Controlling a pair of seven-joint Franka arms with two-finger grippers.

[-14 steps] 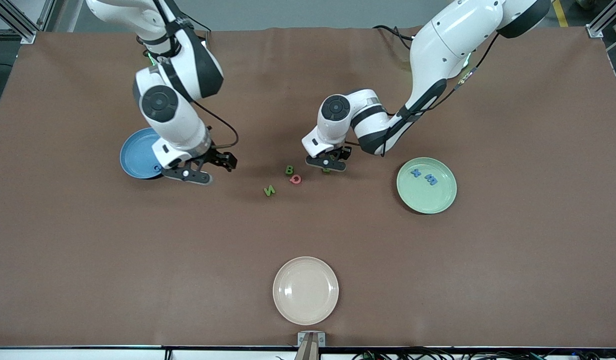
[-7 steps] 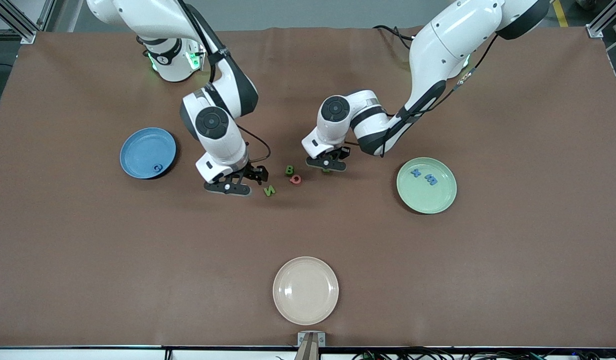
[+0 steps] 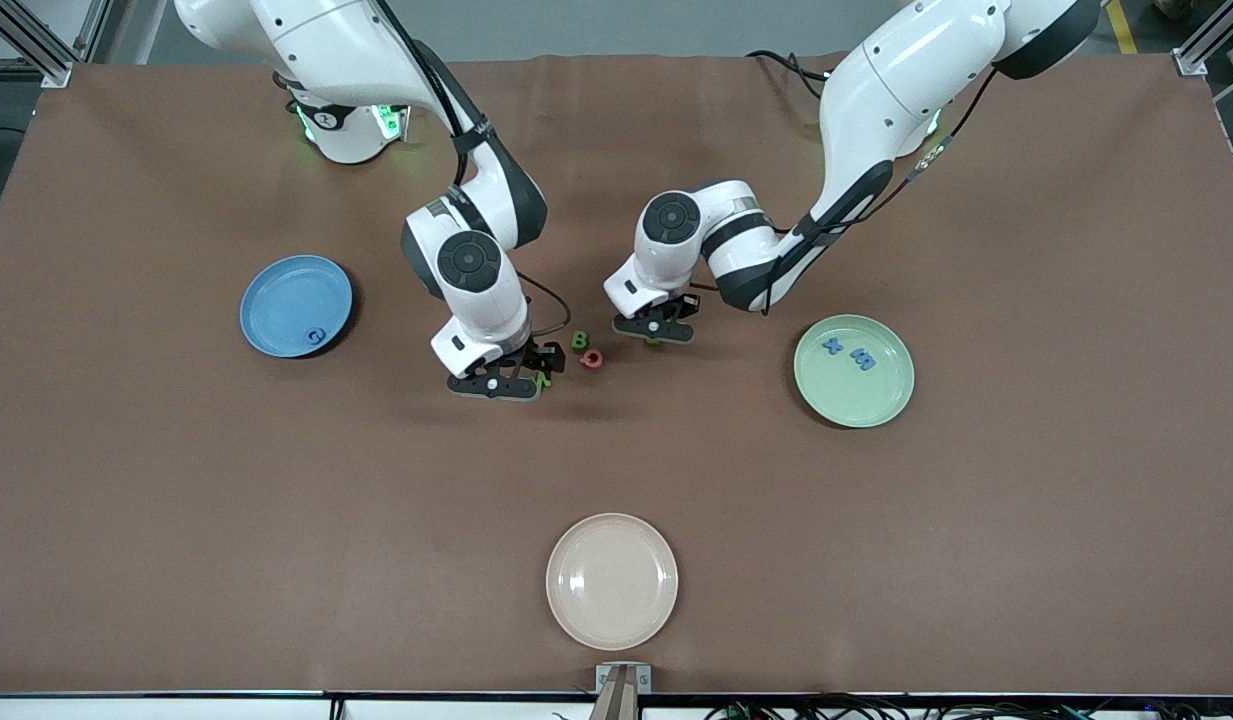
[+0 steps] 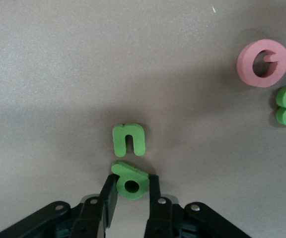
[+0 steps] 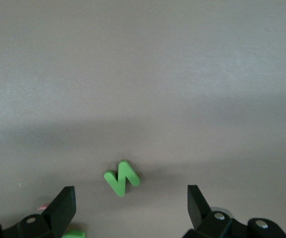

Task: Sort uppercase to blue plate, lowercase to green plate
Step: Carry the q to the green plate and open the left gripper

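Our right gripper (image 3: pixel 496 385) hangs low over the brown bench (image 3: pixel 176 500) with its fingers wide apart. The little green foam capital N (image 5: pixel 121 178) lies flat in the gap between them, a bit ahead of the tips, with its long side slanted across the gap. We think we must go down onto it. Our left gripper (image 4: pixel 132 198) is squeezed shut on the green foam small p (image 4: pixel 130 181), just beside the green foam small u (image 4: pixel 128 139), near the round pale green plate (image 3: pixel 881 410).
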